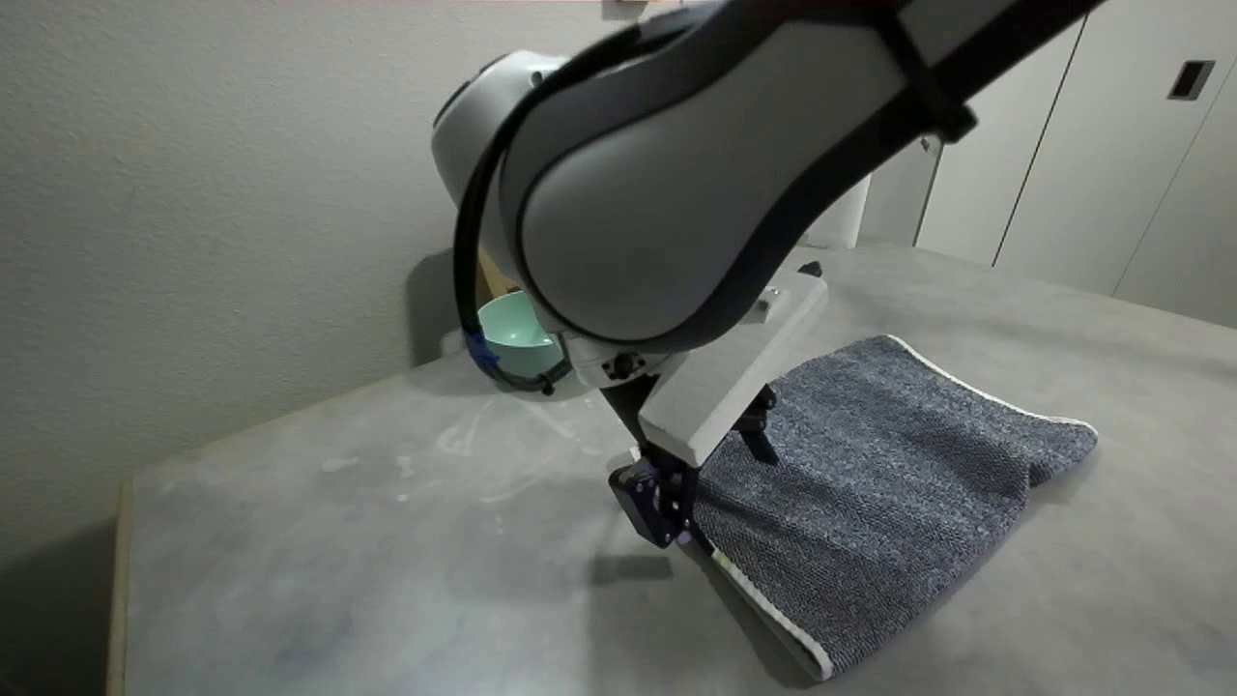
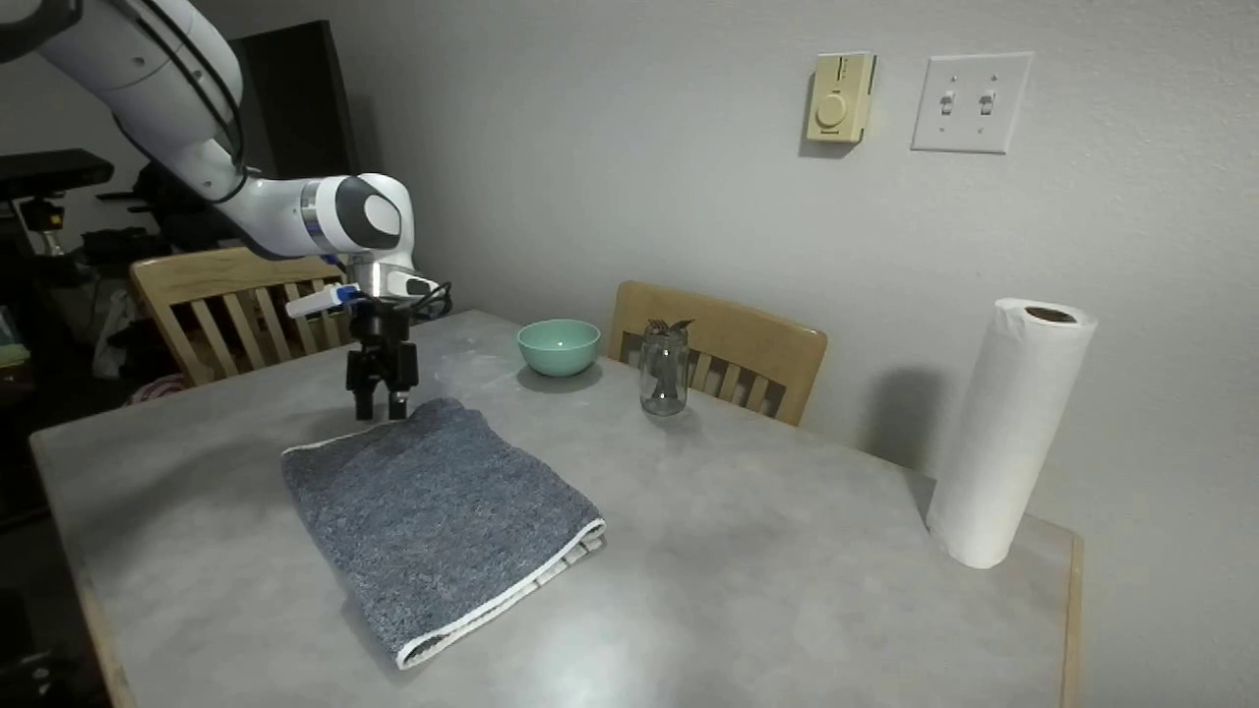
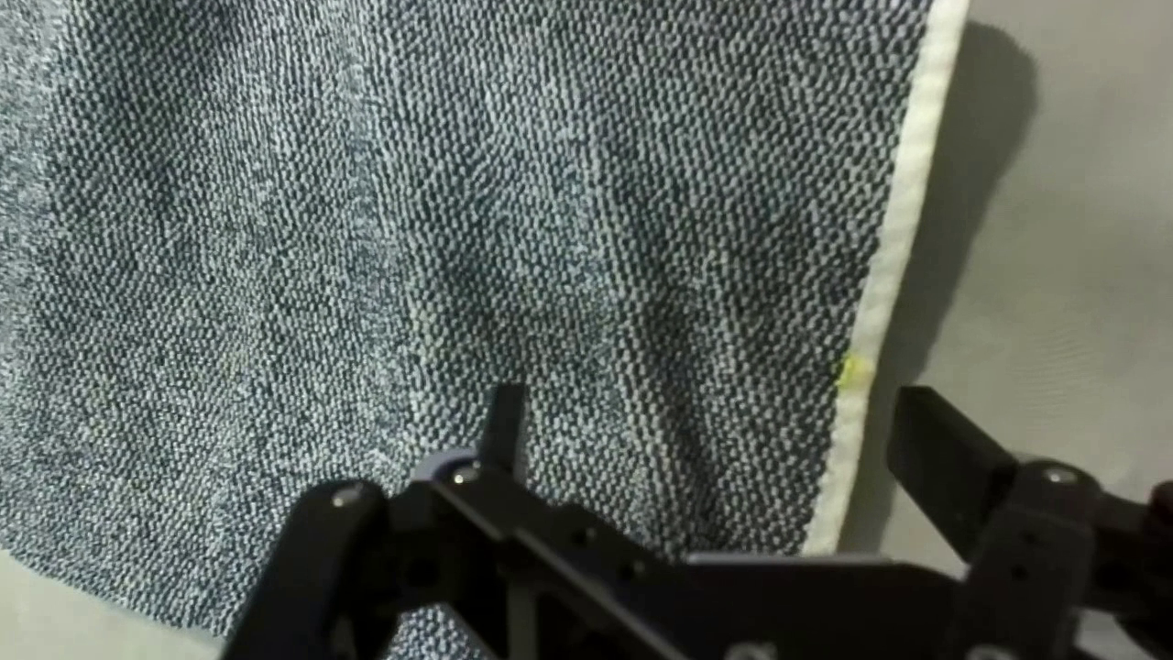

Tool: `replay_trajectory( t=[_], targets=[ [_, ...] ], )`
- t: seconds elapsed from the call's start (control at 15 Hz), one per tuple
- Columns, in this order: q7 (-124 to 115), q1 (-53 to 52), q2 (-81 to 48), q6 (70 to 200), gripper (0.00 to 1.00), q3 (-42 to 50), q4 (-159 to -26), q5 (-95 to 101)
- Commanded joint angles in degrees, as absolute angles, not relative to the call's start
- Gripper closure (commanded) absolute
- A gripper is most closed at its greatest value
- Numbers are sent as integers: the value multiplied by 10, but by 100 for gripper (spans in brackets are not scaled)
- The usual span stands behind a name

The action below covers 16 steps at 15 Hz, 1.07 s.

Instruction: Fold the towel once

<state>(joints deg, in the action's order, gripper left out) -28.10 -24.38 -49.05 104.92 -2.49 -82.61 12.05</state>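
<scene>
The blue-grey towel [image 2: 443,521] lies on the table, slightly rumpled, with white trim along its edges. Two trimmed edges show one above the other at one end of it in an exterior view. My gripper [image 2: 381,408] points down at the opposite side of the cloth. In the wrist view the gripper [image 3: 710,399] is open, its fingers wide apart and nothing held. One finger is over the towel [image 3: 550,229]; the other is past the white trim, above bare table. The trim passes between them. Whether the fingertips touch the cloth, I cannot tell.
A teal bowl [image 2: 559,346] stands near the wall, with a glass jar [image 2: 665,374] of utensils beside it. Farther along stands a white paper towel roll [image 2: 1013,433]. Wooden chairs, one of them the chair [image 2: 236,305] behind the arm, border the table.
</scene>
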Motion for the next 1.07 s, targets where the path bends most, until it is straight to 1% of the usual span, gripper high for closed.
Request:
replay_trajectory(
  t=[0.0, 0.67, 0.73, 0.8, 0.93, 1.0],
  targets=[
    [-267, -243, -517, 1036, 0, -18, -803, 125],
    [-261, -243, -528, 1028, 0, -15, -793, 125],
    [-262, -244, -528, 1028, 24, -15, -794, 125],
    [-262, -244, -527, 1028, 26, -15, -794, 125],
    [-263, -246, -526, 1027, 40, -15, -792, 126],
    [-263, -247, -525, 1027, 43, -15, -792, 126]
  ],
)
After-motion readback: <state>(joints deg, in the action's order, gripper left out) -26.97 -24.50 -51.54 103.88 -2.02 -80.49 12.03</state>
